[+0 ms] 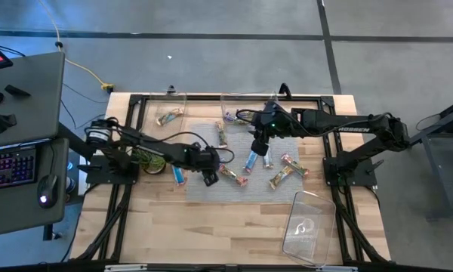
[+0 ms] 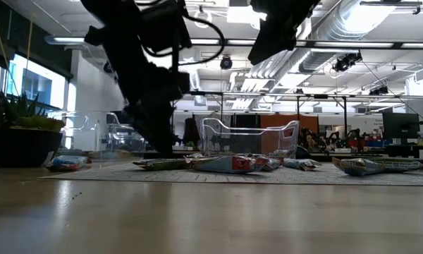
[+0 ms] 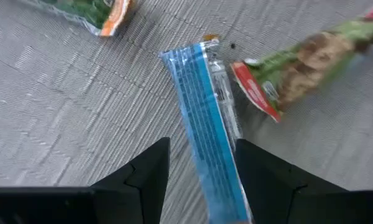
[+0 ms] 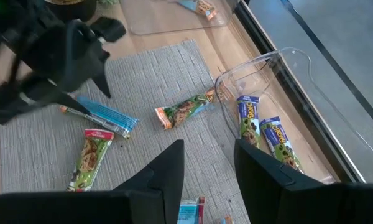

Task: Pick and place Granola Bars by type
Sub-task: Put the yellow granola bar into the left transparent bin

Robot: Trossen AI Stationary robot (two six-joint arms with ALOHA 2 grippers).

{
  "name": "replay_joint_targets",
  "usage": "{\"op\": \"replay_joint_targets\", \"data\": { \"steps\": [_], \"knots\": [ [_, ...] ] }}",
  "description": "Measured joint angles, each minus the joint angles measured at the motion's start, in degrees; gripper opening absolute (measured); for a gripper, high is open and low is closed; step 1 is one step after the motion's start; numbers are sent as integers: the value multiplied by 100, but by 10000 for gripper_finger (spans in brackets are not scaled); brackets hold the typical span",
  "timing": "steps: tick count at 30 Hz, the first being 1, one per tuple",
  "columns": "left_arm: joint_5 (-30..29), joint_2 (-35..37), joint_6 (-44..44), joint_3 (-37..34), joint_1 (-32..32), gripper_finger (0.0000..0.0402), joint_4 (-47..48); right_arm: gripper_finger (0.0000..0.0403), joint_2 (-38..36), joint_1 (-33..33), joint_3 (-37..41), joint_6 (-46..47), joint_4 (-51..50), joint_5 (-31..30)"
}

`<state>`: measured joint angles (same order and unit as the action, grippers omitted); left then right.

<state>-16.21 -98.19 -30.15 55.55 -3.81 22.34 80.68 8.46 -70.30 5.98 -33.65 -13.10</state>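
Observation:
Several granola bars lie on a grey mat (image 1: 211, 143). My left gripper (image 3: 202, 180) is open and low over the mat, one finger on each side of a blue bar (image 3: 202, 106) that lies flat. A green and red bar (image 3: 292, 68) lies just beyond the blue one, and a green and orange bar (image 3: 93, 9) farther off. My right gripper (image 4: 208, 180) hovers open and holds nothing, higher above the mat's middle (image 1: 258, 147). A clear bin (image 4: 267, 74) at the far edge holds two blue and purple bars (image 4: 248, 118). My left gripper comes slanting down from the table's left, with the blue bar's near half (image 3: 221, 174) lying lengthwise in the gap between its fingers. The bar rests flat on the mat. Whether either finger touches it, I cannot tell.
A second clear bin (image 1: 170, 112) at the far left holds one bar. A third bin (image 1: 309, 227) lies at the near right, off the mat. A green plant (image 2: 21, 130) stands at the table's left. More bars (image 1: 287, 172) lie on the mat's right part.

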Motion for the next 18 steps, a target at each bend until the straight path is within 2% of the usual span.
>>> {"op": "replay_joint_targets", "data": {
  "steps": [12, 18],
  "knots": [
    [402, -365, -420, 4, 2, 177, -230, 124, 0, 0, 0, 1, -46, 2],
    [341, -371, -293, 4, -35, 163, -245, 124, 0, 1, 0, 0, -43, 0]
  ]
}}
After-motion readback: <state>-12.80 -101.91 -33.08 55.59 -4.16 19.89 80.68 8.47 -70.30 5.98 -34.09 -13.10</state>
